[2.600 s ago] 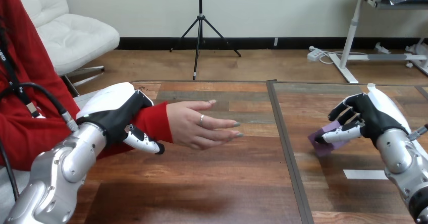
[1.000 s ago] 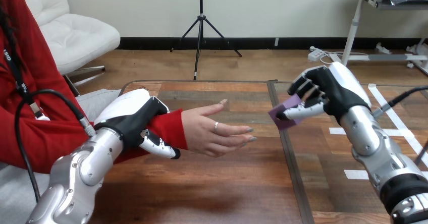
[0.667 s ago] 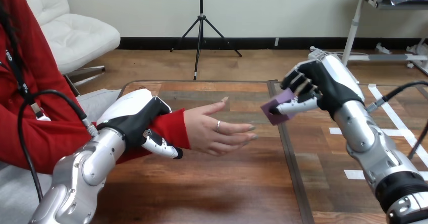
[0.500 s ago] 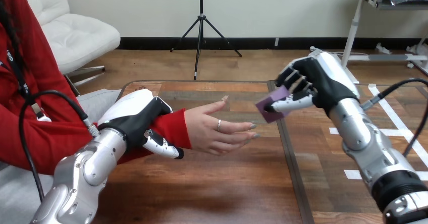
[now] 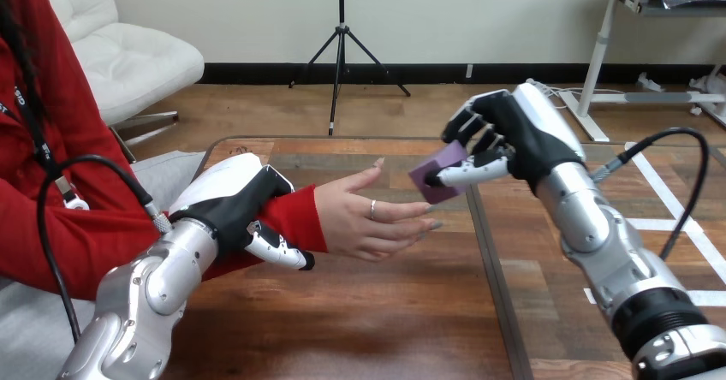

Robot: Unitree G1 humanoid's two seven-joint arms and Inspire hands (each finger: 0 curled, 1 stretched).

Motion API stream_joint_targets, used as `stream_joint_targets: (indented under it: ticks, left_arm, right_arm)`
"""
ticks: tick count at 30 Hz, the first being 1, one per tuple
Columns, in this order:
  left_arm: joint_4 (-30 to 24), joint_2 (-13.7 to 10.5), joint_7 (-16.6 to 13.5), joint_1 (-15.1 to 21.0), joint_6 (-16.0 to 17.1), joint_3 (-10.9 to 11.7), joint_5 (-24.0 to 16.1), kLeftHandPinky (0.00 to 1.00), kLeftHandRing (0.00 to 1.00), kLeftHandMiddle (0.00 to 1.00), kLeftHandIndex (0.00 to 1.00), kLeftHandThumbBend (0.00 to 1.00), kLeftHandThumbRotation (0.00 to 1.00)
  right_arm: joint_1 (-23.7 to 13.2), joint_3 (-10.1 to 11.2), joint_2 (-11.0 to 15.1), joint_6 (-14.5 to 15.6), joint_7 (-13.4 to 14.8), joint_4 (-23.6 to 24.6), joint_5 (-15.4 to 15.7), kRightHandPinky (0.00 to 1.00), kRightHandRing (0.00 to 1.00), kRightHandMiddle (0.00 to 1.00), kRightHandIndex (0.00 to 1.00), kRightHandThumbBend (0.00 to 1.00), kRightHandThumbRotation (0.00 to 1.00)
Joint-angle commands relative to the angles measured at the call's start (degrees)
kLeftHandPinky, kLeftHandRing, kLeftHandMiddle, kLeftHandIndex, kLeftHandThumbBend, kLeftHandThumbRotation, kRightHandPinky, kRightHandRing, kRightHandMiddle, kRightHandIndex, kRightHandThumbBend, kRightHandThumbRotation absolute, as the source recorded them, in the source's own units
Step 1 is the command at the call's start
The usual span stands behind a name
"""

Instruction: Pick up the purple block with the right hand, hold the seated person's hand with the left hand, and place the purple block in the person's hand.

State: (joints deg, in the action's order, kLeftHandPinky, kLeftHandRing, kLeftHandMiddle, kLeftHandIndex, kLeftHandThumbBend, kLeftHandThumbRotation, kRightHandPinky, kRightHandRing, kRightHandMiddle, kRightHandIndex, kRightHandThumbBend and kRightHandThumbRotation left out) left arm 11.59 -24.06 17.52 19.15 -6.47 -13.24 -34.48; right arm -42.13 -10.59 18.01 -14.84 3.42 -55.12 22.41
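Both hands are gripping — the left hand (image 5: 227,207) clasping the person's wrist (image 5: 295,217), the right hand (image 5: 507,136) pinching the purple block (image 5: 435,175) just beside the person's hand (image 5: 364,219) — probably needing lowering onto the palm next.

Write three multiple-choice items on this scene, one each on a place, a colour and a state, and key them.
1. Where is the block?
A. in the left hand
B. lying in the person's hand
C. in the right hand, by the person's fingertips

2. What colour is the block?
A. purple
B. green
C. orange

3. How is the left hand?
A. open, touching nothing
B. curled round the person's wrist
C. holding the block

Key: 1 C, the right hand's fingers pinch the block in the air beside the person's hand; 2 A, its faces show purple; 3 B, fingers and thumb wrap the sleeved wrist.
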Motion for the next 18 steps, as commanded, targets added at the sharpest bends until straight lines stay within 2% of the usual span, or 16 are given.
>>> stream_joint_targets:
  ticks: [1, 18]
  left_arm:
    - [-4.4, 5.49, -1.13, 15.06, 2.41, -0.81, 2.35, 0.14, 0.2, 0.3, 0.33, 0.64, 0.0]
    - [-3.2, 6.27, -1.98, 15.66, 3.33, -1.18, 2.28, 0.14, 0.21, 0.31, 0.34, 0.63, 0.0]
  right_arm:
    - [-10.01, 0.48, -1.91, -1.18, -0.03, 7.58, -0.95, 0.33, 0.37, 0.43, 0.46, 0.76, 0.0]
    - [-9.18, 0.63, -4.78, -0.42, -1.19, 10.88, -1.31, 0.31, 0.35, 0.42, 0.45, 0.77, 0.0]
